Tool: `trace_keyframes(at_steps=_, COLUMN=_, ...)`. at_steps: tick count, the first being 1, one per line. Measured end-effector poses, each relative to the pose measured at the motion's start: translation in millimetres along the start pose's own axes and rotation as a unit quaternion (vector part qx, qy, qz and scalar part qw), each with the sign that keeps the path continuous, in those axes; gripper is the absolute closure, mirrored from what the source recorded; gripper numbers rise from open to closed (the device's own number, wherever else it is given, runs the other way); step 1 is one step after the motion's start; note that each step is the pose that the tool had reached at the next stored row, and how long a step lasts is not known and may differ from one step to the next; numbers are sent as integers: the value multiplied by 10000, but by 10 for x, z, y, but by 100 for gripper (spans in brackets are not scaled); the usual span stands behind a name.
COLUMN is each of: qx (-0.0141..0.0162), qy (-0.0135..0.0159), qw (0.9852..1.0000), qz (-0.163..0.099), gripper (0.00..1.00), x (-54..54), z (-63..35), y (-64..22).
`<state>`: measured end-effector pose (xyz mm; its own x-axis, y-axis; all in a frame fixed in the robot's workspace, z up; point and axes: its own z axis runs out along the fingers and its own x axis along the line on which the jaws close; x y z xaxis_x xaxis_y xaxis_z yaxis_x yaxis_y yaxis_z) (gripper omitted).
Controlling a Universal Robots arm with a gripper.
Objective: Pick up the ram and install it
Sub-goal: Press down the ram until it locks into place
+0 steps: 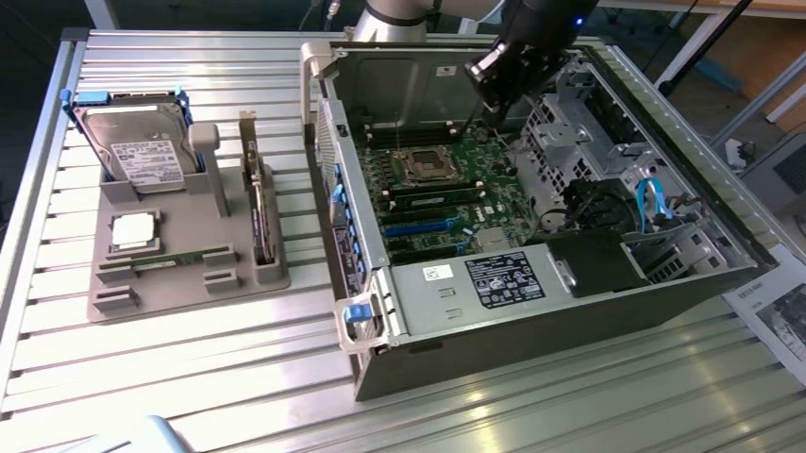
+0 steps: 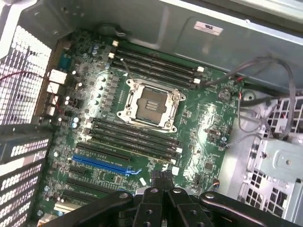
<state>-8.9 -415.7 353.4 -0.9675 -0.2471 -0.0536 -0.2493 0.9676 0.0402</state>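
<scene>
The ram [image 1: 169, 258] is a thin green stick lying flat in a slot near the front of the grey holder tray [image 1: 189, 293], at the exterior view's left. My gripper [image 1: 489, 111] hangs over the open computer case [image 1: 529, 311], far from the ram, above the back part of the green motherboard [image 1: 441, 203]. In the wrist view the gripper [image 2: 163, 178] is shut, its two black fingers pressed together with nothing between them. Below it lie the empty processor socket [image 2: 150, 104] and the long black memory slots [image 2: 135, 138] on both sides of that socket.
The tray also carries a hard drive [image 1: 136, 142] standing upright, a square silver processor chip [image 1: 132, 231] and an upright circuit card [image 1: 257, 203]. Inside the case are a drive cage [image 1: 573, 123], cables [image 1: 648, 203] and a silver-grey power supply [image 1: 504, 280]. Everything rests on a slatted metal table [image 1: 189, 377].
</scene>
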Motion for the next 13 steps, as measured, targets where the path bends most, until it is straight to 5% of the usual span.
trace_keyframes(at_steps=4, qx=24, qy=-27, qw=9992, qz=394, gripper=90, x=0, z=1, y=0)
trace_keyframes(at_steps=11, qx=72, qy=-80, qw=9928, qz=1189, gripper=90, x=0, z=2, y=1)
trace_keyframes(at_steps=13, qx=74, qy=-78, qw=9925, qz=1217, gripper=90, x=0, z=1, y=1)
